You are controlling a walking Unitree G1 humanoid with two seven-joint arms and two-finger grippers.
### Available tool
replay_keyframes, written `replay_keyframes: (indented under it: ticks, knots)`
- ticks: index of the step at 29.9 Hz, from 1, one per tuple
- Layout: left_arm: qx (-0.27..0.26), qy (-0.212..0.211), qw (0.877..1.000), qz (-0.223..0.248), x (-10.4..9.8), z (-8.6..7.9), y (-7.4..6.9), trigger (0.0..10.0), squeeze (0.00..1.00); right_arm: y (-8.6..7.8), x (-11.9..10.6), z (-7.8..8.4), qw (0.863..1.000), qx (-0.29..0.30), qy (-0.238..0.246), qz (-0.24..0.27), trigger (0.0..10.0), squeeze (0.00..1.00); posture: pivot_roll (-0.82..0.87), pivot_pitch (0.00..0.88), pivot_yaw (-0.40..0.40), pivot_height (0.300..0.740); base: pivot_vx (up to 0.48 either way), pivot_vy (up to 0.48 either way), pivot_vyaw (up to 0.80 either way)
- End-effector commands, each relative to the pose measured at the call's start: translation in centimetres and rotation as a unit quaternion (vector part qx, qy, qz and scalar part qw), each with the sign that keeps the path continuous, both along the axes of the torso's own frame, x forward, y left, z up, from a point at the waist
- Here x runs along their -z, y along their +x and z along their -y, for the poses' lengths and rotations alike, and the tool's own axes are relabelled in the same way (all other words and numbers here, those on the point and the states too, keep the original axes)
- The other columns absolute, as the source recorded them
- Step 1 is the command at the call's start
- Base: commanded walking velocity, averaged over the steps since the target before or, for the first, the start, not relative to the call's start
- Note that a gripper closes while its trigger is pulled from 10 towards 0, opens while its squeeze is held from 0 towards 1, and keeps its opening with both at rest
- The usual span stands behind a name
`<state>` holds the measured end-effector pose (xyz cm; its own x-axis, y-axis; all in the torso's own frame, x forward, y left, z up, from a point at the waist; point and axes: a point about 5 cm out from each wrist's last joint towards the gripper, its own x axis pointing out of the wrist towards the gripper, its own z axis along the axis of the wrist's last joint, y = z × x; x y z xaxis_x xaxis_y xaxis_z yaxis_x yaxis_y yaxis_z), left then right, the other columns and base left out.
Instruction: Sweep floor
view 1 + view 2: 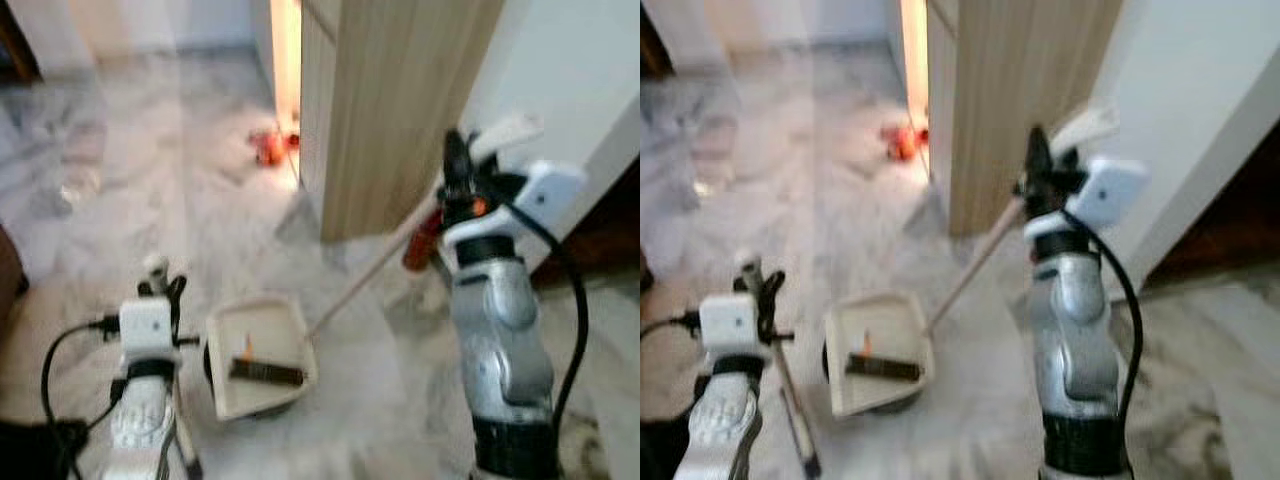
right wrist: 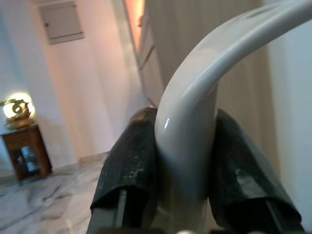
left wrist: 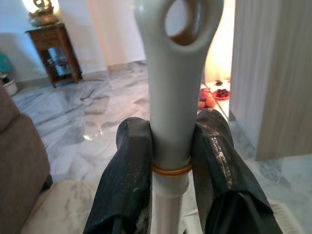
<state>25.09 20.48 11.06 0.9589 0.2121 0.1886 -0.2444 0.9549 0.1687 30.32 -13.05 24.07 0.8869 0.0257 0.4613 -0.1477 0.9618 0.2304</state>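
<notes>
The left gripper (image 3: 170, 161) is clamping its black fingers (image 3: 127, 180) on the pale grey broom handle with a hanging loop (image 3: 171, 87). The right gripper (image 2: 185, 170) is squeezing the curved white dustpan handle (image 2: 195, 92), its long wooden pole (image 1: 365, 275) slanting down to the cream rectangular dustpan (image 1: 262, 355). The dustpan is held above the white marble floor (image 1: 150, 200) between the arms, near the wooden partition's corner (image 1: 390, 110), and is carrying a dark strip and an orange scrap.

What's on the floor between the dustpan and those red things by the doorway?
Bare marble floor between the dustpan and the red things, seen in both eye views.
</notes>
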Motion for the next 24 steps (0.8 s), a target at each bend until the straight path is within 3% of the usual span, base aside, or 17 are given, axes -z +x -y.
replay_keyframes:
  ticks: [1, 13, 24]
  knots:
    - [-0.005, 0.010, 1.000, 0.019, -0.8, -0.3, -0.2, 10.0, 0.00, -0.4, -1.0, -0.6, 1.000, -0.015, 0.011, 0.023, 10.0, 0.00, 0.17, 0.090, -0.026, 0.740, 0.000, 0.000, 0.00]
    - [-0.009, 0.008, 1.000, 0.022, -0.8, -0.3, -0.2, 10.0, 0.00, -0.7, -2.7, -0.8, 0.998, -0.017, 0.000, 0.060, 10.0, 0.00, 0.16, 0.099, -0.028, 0.740, 0.000, 0.000, 0.00]
    - [-0.010, 0.013, 1.000, 0.021, -0.9, -0.4, -0.3, 10.0, 0.00, -0.7, -2.5, -1.2, 0.998, -0.025, -0.003, 0.058, 10.0, 0.00, 0.17, 0.113, -0.032, 0.740, 0.022, 0.000, 0.00]
